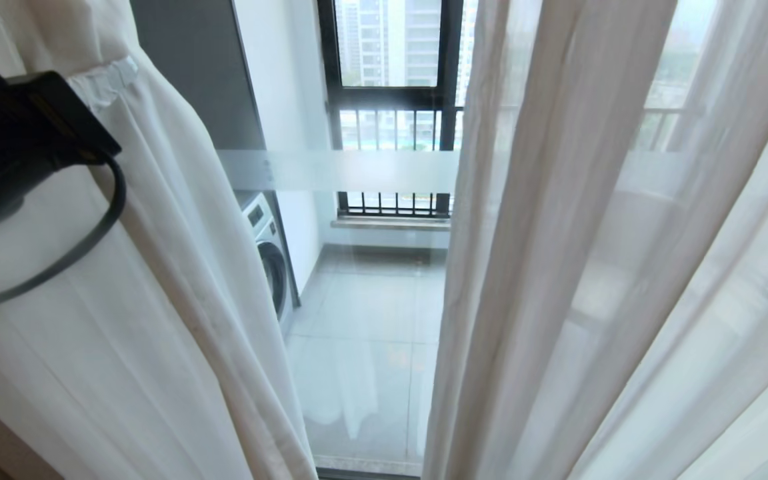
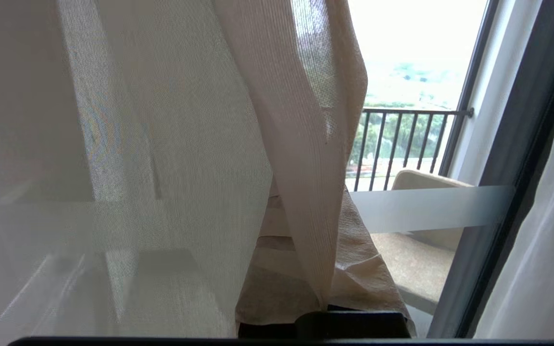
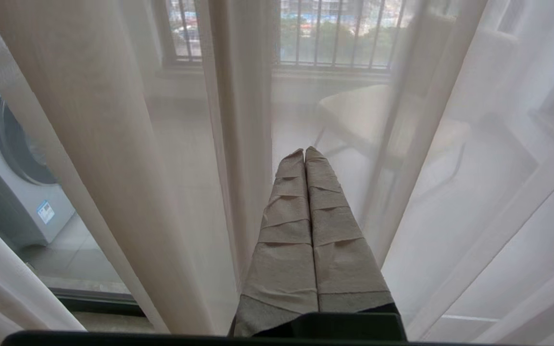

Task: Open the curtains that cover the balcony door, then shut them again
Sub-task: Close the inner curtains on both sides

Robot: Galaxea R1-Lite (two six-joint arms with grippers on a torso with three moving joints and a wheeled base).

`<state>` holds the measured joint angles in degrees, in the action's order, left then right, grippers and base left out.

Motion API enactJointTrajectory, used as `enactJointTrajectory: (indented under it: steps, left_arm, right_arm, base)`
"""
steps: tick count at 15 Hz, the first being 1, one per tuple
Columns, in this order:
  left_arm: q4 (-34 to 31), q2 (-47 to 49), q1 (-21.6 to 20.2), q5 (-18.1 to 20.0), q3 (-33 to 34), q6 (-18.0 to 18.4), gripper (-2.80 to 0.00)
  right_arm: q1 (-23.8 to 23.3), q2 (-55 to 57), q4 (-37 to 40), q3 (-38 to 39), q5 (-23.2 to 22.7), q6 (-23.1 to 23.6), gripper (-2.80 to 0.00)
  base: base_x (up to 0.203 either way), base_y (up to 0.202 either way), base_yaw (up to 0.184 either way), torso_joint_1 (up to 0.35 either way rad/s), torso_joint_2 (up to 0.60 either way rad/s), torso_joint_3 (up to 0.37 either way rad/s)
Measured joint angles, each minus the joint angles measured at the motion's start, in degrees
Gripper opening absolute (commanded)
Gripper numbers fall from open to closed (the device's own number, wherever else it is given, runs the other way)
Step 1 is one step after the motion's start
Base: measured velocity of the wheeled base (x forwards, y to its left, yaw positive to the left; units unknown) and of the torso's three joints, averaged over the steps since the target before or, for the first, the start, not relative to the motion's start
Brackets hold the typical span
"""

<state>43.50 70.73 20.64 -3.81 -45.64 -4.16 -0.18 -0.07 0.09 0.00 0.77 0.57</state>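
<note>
left arm (image 1: 17,147): black boxy housing, matte | cable (image 1: 84,247): dark grey, loops off housing | right gripper (image 3: 304,153): two long tapered fingers (image 3: 286,230) wrapped in beige tape, overlapping bands, black base | left gripper (image 2: 325,288): same beige wrap, creased, black base

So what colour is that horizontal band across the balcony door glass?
Frosted white band, running level across the balcony door; the head view shows it best.

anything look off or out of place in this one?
Nothing damaged. One oddity: the sheer curtains hang parted unevenly, leaving a gap over the balcony door. The left gripper has its tape-wrapped fingers shut on a curtain fold. The right gripper is shut and holds nothing.
</note>
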Motion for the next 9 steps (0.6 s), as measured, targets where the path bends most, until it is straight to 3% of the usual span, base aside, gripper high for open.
enactJointTrajectory:
  steps: [9]
  left_arm:
    - [0.0, -0.1, 0.9, 0.0, -0.3, 0.1, -2.8]
  right_arm:
    - [0.0, 0.0, 0.0, 0.0, 0.0, 0.0, -2.8]
  base:
    - [0.0, -0.192, 0.002, 0.003, 0.0, 0.003]
